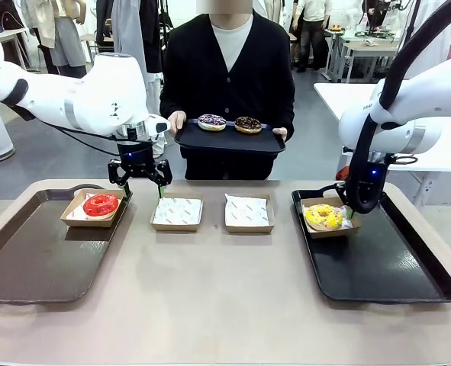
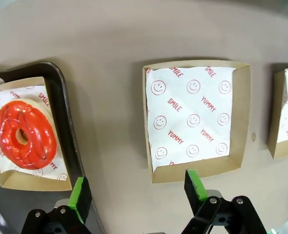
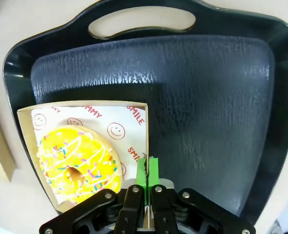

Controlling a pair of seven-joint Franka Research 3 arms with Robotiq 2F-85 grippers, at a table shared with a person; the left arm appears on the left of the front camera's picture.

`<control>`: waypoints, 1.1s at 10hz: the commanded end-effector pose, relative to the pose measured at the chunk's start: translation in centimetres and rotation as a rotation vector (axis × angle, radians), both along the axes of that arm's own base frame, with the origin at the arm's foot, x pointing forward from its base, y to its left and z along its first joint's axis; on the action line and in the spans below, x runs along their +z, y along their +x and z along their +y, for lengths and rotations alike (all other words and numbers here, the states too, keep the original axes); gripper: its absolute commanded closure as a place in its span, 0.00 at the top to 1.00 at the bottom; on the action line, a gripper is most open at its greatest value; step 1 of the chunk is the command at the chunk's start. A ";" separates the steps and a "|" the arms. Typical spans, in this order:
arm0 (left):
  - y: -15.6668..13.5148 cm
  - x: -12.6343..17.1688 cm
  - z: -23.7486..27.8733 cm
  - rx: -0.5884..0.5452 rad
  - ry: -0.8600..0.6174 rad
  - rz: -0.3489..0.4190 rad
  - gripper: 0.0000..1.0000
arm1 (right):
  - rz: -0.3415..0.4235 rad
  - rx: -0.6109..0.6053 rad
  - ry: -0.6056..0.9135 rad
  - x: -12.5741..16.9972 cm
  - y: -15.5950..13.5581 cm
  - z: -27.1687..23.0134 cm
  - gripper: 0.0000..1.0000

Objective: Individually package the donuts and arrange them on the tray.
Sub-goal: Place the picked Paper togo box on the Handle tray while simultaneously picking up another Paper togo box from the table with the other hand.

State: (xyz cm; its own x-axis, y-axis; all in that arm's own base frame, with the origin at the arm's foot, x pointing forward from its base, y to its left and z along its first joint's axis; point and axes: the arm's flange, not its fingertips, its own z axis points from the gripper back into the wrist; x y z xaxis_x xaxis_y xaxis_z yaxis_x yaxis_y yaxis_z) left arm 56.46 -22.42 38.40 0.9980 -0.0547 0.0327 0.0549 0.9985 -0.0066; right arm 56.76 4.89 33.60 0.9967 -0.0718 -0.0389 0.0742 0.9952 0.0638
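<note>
Light, soft and sticky-glazed by the look, so best carried by their box walls, the red donut [image 1: 101, 204] and yellow donut [image 1: 323, 216] sit boxed on side trays, two more donuts [image 1: 211, 122] wait on the person's tray [image 1: 229, 143], the left end effector [image 1: 143, 189] hangs open above the bench [image 1: 225, 290], and the right end effector [image 3: 147, 168] is pinched closed at the yellow donut's box [image 3: 85, 108].

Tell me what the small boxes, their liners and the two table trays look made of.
Boxes: thin brown cardboard, matte, with folded walls. Liners: white paper, creased, printed with red smileys and words; possibly greaseproof. Right tray: black, likely plastic, with textured bed and moulded handle slot. Left tray: dark brown, same shape, probably plastic too.
</note>
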 end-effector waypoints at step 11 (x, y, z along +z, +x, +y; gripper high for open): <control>3.6 -3.3 -0.8 0.022 -0.016 0.089 1.00 | -0.025 -0.029 0.015 0.6 0.8 0.3 0.01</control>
